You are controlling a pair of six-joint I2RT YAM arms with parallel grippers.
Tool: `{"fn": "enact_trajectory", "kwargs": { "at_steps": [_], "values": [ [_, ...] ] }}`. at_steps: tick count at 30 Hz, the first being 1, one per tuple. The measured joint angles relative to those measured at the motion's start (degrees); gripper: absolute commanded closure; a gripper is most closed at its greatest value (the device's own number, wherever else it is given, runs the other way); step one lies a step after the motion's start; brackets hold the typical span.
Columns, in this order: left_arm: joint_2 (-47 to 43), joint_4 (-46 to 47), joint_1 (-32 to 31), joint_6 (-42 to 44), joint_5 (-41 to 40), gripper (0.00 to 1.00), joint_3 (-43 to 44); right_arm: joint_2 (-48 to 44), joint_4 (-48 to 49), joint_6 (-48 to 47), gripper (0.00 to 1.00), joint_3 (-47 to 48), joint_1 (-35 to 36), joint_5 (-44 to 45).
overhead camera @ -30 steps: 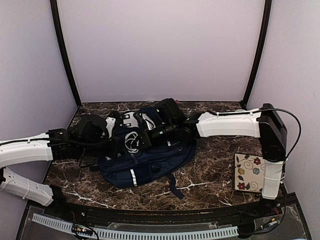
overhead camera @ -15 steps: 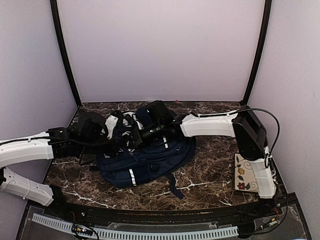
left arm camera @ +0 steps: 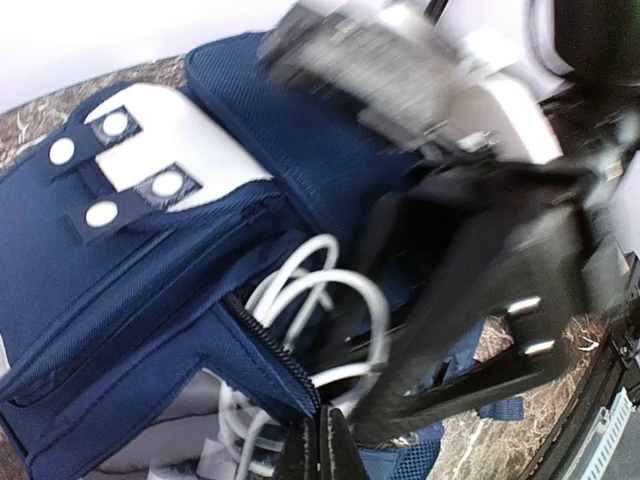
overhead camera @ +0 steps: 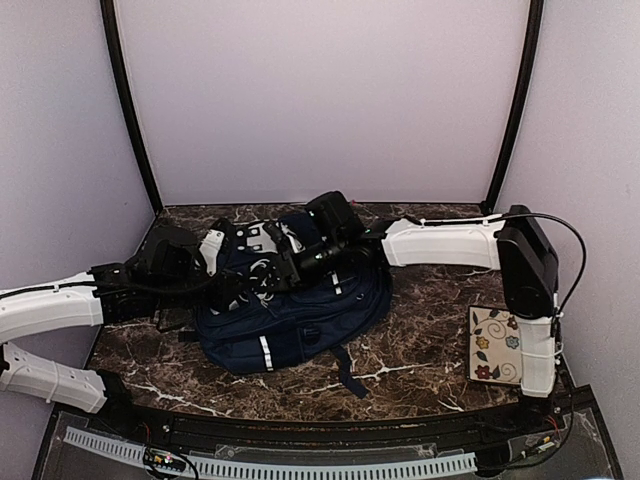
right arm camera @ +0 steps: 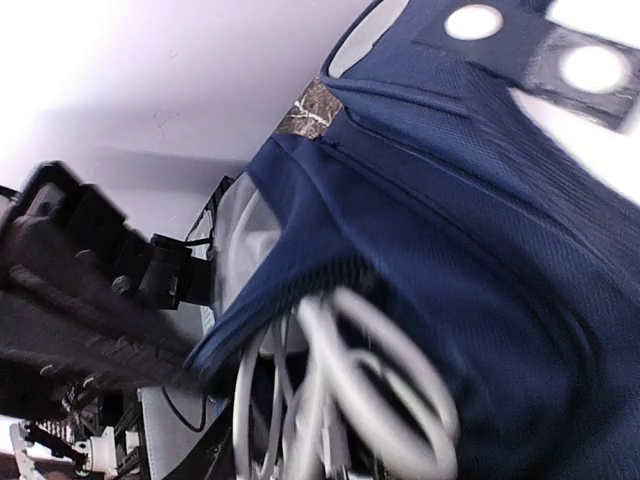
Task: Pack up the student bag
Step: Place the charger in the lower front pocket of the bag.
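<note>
The student bag [overhead camera: 290, 320] lies slumped in the middle of the counter [overhead camera: 420, 340], with both sets of fingers meeting at its far, upper end.

Your left fingers [left arm camera: 320, 445] are clenched tight, apparently on the zipped rim of the open mouth right in front of them. Your right fingers [left arm camera: 470, 330] sit just across the opening from the left ones. They are too blurred to tell whether they are released or gripping.

Treat the bag as soft and floppy. The fabric will sag and fold wherever you let go, and the mouth will likely fall shut without a hold on its rim. The stitched zipper edge looks like the firmest place to pinch, since the flat panels should slip and bunch. A white cable [left arm camera: 300, 300] lies loosely coiled inside, just beyond the left fingertips, and it could snag.

The mouth faces up and toward the fingers, with the grey snap patch [left arm camera: 170, 150] beyond it. The long axis seems to run from the fingers toward the near edge, though the slump makes this uncertain.
</note>
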Motion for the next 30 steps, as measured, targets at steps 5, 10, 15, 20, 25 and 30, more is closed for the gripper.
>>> {"fn": "enact_trajectory", "kwargs": {
  "at_steps": [5, 10, 15, 20, 25, 30],
  "values": [
    [0.35, 0.76, 0.42, -1.53, -0.02, 1.0, -3.13, -5.7, -5.95, -2.73, 0.51, -1.09, -0.35, 1.84],
    [0.09, 1.51, 0.42, -2.12, 0.04, 1.0, -3.45, -9.25, -10.75, -4.02, 0.33, -1.05, -0.68, 6.58],
    [-0.02, 1.46, 0.42, -2.12, 0.07, 1.0, -3.45, -7.37, -11.78, -4.37, 0.43, 1.2, -0.94, 10.69],
    [-0.74, 1.25, 0.42, -2.1, 0.09, 1.0, -3.43, -2.69, -11.1, -4.28, 0.78, 4.81, -0.72, 10.88],
    [-1.07, 0.2, 0.42, -1.75, 0.17, 1.0, -3.08, -0.85, -10.34, -3.78, 1.0, 5.6, -0.55, 10.27],
    [-1.18, -2.1, 0.52, -0.59, 0.15, 1.0, -1.29, 0.26, -9.51, -3.52, 1.0, 6.12, -0.39, 8.79]
  ]
}}
